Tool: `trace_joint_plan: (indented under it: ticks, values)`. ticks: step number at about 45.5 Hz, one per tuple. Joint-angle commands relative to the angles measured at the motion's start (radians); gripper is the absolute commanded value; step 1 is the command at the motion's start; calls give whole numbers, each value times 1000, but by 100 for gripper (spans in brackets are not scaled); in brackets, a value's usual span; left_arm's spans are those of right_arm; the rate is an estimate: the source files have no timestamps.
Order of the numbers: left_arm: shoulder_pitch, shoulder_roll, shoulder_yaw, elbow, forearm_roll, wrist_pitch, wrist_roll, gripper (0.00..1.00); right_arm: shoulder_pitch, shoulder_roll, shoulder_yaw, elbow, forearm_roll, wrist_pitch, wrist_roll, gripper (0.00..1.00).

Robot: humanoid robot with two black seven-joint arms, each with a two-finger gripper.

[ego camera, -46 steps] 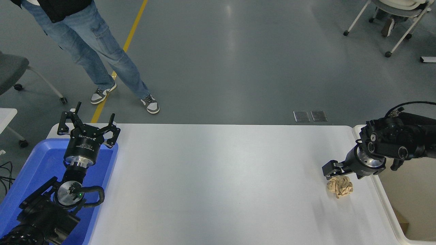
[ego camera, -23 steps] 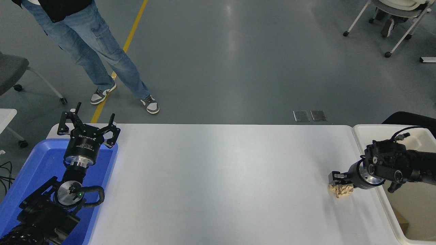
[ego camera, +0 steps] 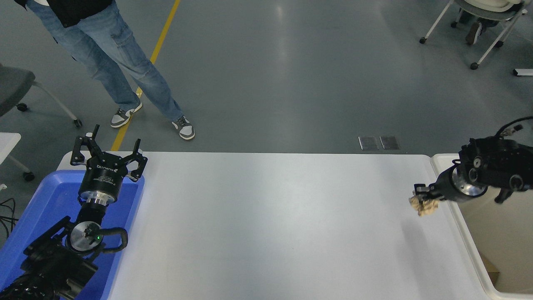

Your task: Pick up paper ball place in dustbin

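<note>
Tan crinkly kraft paper, that's the paper ball (ego camera: 424,205), and it's pinched in the tips of the right gripper (ego camera: 422,199), clear of the white table (ego camera: 266,225) with a faint shadow on the surface below it. So it's hanging near the table's right end, just left of the dustbin (ego camera: 441,160), not over the opening.

The dustbin is the cream-white bin butted up against the table's right edge; you can see its thick rounded rim and a deep pale inside wall, with the right arm reaching across above it from the picture's right edge.

Over on the other side, the left gripper (ego camera: 109,155) is parked at the lower left with its fingers spread wide, pointing away from the camera, sitting above the far end of a blue tray (ego camera: 37,208) that lies at the table's left end.

Past the table there's grey floor with a yellow line (ego camera: 160,41), a person's legs (ego camera: 120,62) in jeans and sneakers at the top left, and chair legs on casters at the top right.
</note>
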Motion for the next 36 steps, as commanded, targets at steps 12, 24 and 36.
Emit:
trace_joint_plan:
  ticks: [12,24,36]
  values:
    - [0,0,0,0,0,0,0,100,712,-43,-179,298,26,315,10,0]
    - [0,0,0,0,0,0,0,100,743,-55,-219,326,29,315,7,0]
    - [0,0,0,0,0,0,0,100,571,-237,-225,104,-135,315,12,0]
